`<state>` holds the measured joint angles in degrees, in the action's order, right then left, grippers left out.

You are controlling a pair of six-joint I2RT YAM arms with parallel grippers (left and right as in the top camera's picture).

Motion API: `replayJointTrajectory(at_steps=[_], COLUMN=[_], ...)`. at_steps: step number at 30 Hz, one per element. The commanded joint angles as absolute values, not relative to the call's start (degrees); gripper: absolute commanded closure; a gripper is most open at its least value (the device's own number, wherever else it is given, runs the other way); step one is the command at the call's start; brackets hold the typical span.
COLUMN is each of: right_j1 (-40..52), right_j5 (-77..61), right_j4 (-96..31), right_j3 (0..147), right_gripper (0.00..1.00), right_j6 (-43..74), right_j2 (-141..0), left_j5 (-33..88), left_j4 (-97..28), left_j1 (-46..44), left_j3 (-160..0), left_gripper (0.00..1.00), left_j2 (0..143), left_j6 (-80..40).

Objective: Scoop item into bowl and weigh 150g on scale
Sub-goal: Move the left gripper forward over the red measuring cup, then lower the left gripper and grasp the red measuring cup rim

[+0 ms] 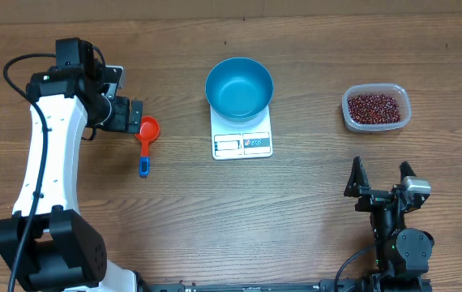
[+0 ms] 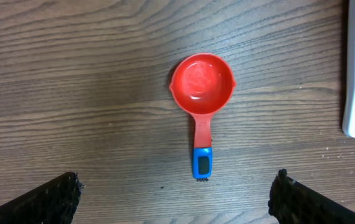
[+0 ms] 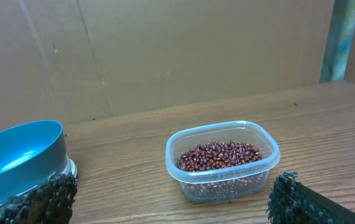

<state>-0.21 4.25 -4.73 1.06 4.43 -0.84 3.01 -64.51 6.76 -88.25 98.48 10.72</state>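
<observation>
Wood-grain table [image 1: 312, 211] carried the whole layout, with a plain brown board wall closing the far side in the right wrist view. On inspection I found the light-blue bowl [image 1: 239, 88] seated on the white kitchen scale [image 1: 243, 143] near the middle of the table, covering the platform and leaving only the display edge exposed; the bowl's inside showed bare blue, with no beans in it. I could not read the display. The dark red beans [image 1: 374, 107] all lay in the clear plastic tub [image 1: 376, 129], well apart to the right of the scale. The red measuring scoop [image 1: 146, 134], with its blue handle end, lay flat and empty on the table left of the scale. The left gripper [image 1: 140, 113] hovered directly above that scoop with its jaws spread wide and nothing between them, the fingers clear of the handle. The right gripper [image 1: 381, 180] was raised near the front edge, facing the tub, jaws likewise spread wide and empty. My assessment: only the setup was in place, bowl on scale. Picking up the scoop, loading it from the tub, tipping into the bowl and trimming to the target weight all remained to be done.
</observation>
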Motion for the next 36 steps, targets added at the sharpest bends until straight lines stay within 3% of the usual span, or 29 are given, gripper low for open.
replayJointTrajectory(at_steps=[1,36], right_j1=[0.3,0.3], right_j5=[4.0,4.0], right_j4=[-4.4,-4.4], right_j3=[0.4,0.4], right_gripper=[0.00,0.00], right_j6=[4.2,4.2], right_j2=[-0.2,-0.2], left_j5=[2.3,2.4], left_j4=[-64.2,-61.6], left_j1=[6.9,6.9], left_j3=[-89.9,-89.8], left_gripper=[0.01,0.00], left_j2=[100.1,115.2], left_j6=[11.6,11.6])
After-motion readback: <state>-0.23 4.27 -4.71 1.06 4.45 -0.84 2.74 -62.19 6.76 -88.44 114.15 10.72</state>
